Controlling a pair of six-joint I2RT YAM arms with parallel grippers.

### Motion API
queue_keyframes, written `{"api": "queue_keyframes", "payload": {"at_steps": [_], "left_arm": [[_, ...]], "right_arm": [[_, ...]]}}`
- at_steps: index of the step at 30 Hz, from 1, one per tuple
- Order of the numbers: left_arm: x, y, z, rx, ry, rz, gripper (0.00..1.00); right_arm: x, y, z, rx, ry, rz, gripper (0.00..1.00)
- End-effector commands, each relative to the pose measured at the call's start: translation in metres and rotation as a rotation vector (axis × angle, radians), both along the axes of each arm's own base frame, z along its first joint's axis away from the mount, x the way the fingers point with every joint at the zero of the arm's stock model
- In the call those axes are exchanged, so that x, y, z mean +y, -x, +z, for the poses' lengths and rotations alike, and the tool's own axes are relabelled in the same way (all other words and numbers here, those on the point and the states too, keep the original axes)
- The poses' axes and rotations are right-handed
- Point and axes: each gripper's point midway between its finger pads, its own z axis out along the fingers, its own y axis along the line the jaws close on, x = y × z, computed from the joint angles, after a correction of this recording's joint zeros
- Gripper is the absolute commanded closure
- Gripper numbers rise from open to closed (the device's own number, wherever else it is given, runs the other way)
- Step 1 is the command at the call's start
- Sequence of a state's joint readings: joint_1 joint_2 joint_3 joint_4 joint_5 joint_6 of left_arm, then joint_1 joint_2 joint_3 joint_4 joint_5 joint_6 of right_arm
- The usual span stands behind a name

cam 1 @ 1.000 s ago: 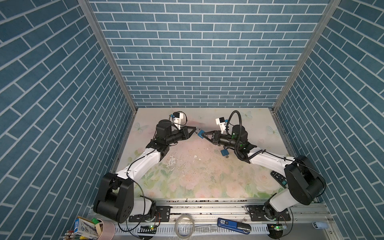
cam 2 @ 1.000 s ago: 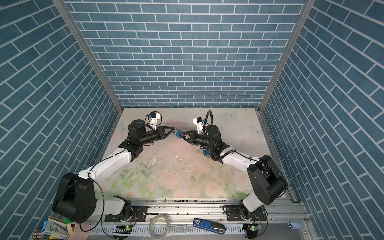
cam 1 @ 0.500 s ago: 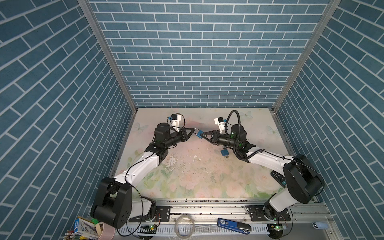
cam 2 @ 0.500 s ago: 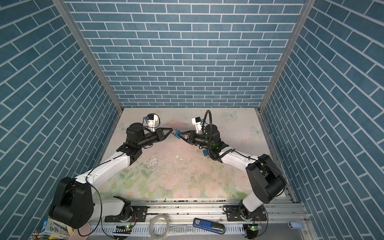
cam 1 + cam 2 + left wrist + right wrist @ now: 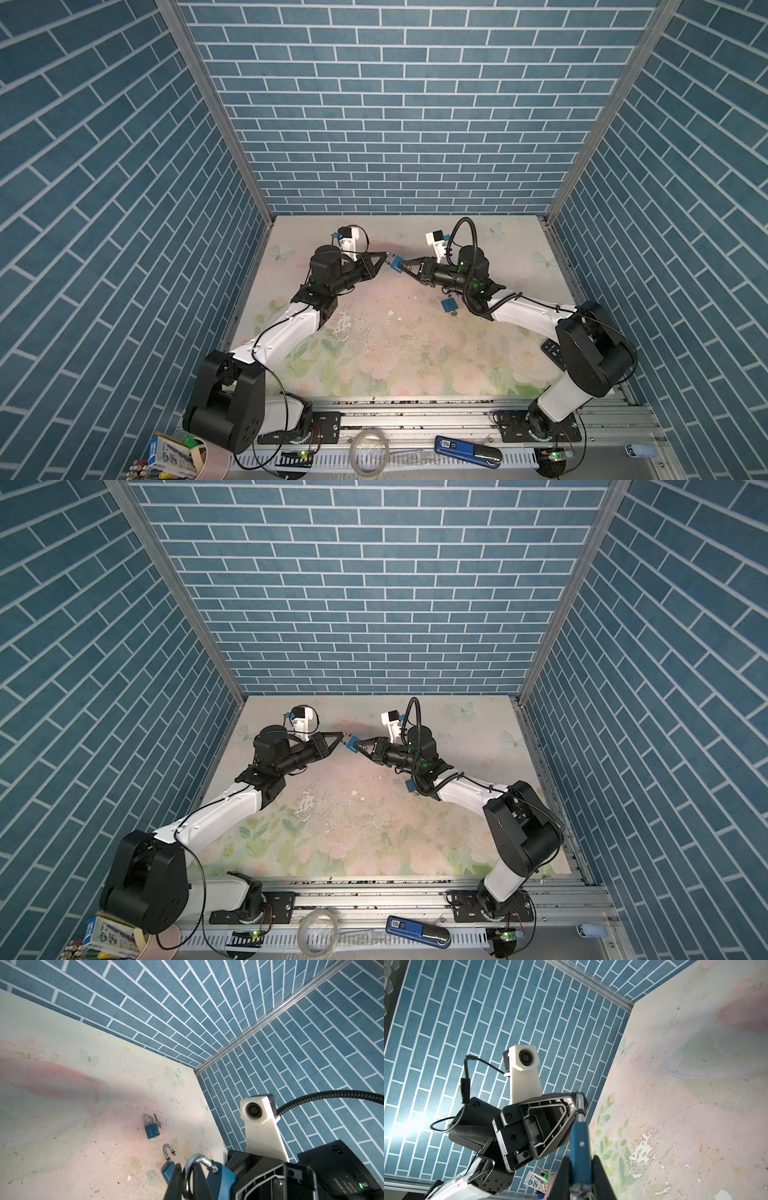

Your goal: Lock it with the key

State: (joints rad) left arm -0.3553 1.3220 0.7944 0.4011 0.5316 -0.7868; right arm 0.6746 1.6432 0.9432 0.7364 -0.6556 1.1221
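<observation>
A blue padlock hangs above the back middle of the table, held between both arms. My right gripper is shut on its blue body. My left gripper is shut on its silver shackle. Something metallic shows at the body's lower end between the right fingers; I cannot tell whether it is a key. A small key lies beside a closed padlock on the table.
An open-shackled padlock lies on the table under the right arm. A dark remote sits near the right edge. Off the front rail are a cup of pens and a blue device. Brick walls enclose three sides.
The left arm's shoulder and upper links have shifted slightly. Both grippers stay shut on the padlock at the same spot.
</observation>
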Motion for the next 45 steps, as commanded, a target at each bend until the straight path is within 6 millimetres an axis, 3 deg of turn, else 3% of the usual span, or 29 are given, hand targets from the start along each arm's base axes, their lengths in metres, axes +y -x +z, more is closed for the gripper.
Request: {"api": "queue_keyframes", "payload": {"at_steps": [1,12,30,36,45], "left_arm": [[-0.053,0.054,-0.002,0.045,0.029,-0.302,1.00],[-0.050,0.063,-0.006,0.029,0.026,-0.309,1.00],[-0.059,0.067,-0.001,0.026,0.080,-0.345,1.00],[-0.062,0.069,0.000,0.027,0.087,-0.361,1.00],[-0.052,0.060,0.003,0.033,0.061,-0.325,1.00]], "right_arm": [[0.014,0.003,0.068,-0.187,-0.161,0.018,1.00],[0.012,-0.003,0.089,-0.205,-0.236,-0.009,1.00],[0.025,-0.020,0.084,-0.201,-0.214,-0.045,1.00],[0.033,-0.020,0.083,-0.199,-0.206,-0.028,1.00],[0.025,-0.013,0.077,-0.200,-0.162,-0.036,1.00]]}}
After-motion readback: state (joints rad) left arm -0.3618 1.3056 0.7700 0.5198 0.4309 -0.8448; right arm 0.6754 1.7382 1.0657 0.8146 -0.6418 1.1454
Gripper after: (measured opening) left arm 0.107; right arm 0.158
